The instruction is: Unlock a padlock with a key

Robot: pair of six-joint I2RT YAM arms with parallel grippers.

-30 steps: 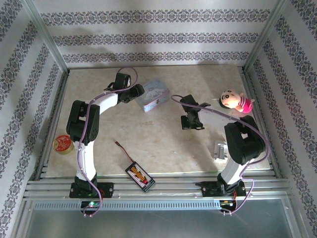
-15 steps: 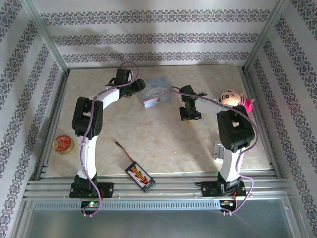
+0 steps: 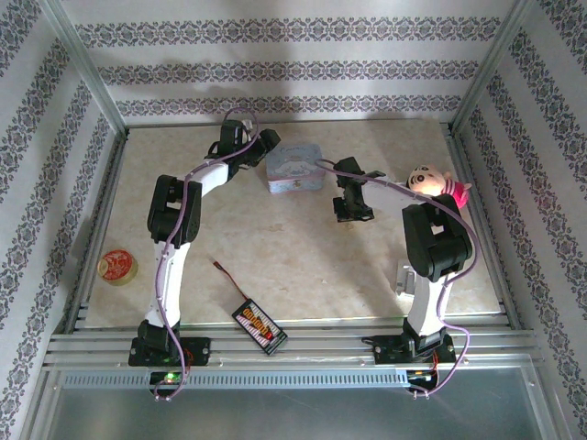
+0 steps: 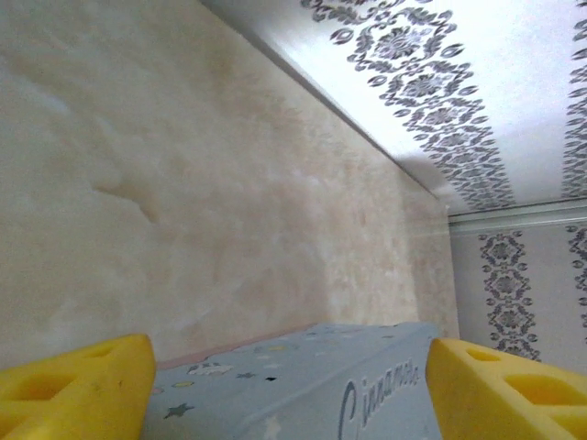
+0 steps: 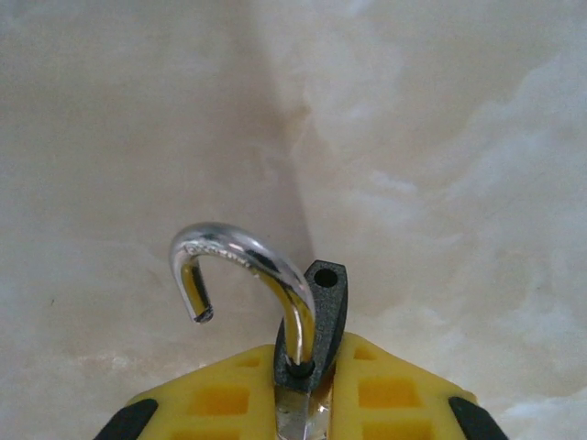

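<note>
The padlock (image 5: 323,298) is a small piece of hard metal. I judge it dense for its size, rigid, and slick on its polished parts. It sits in the right pincer (image 5: 303,367), whose yellow pads are clamped together on its dark body. The chrome shackle (image 5: 240,246) pokes out ahead of them. One leg of the shackle is seated in the body and the hooked end hangs free, so the lock looks sprung open.

The flat sides of the body are the place to take hold, as now. The round shackle would likely roll or slip between soft pads, and it pivots. A silvery sliver (image 5: 295,417) shows between the pads under the seated leg — key or lock body, I cannot tell. If it is the key, it is thin and easily dropped, and is best pinched by its flat faces.

Seen from above, the right pincer holds the lock low over the worktop (image 3: 275,247), towards the far side and just right of the light-blue tin (image 3: 293,168). I cannot tell whether the lock touches the surface.

The left pincer (image 4: 289,359) stands with its pads well apart at the tin's left end, holding nothing.

The count:
- one padlock
- one tin
- one plush doll (image 3: 436,186)
- one red round container (image 3: 116,265)
- one black board with wires (image 3: 260,326)
- one small pale object (image 3: 404,275) beside the right arm
- two arms
</note>
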